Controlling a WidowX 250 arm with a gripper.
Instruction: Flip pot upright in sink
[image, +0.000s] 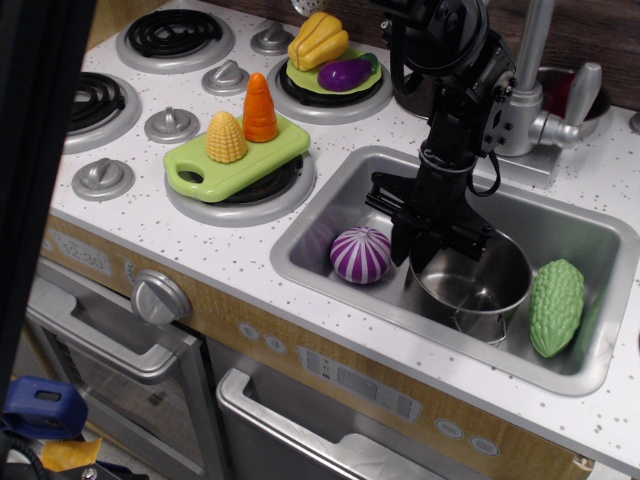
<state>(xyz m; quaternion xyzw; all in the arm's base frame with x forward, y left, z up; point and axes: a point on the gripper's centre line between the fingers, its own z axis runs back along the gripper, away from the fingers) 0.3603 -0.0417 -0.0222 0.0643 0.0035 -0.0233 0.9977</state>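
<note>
Where pot (472, 283) sits (upright), ball (361, 254) flanks.

Place: a toy play kitchen (child-sized, plastic and metal).
Counter: white speckled countertop (235, 250) with a grey sink (585, 375).
Cooking: silver stove burners (178, 38) and knobs (172, 124), an oven door (120, 360) below.
Props: plastic corn (226, 137) and carrot (260, 108) on a green cutting board (200, 170).
</note>
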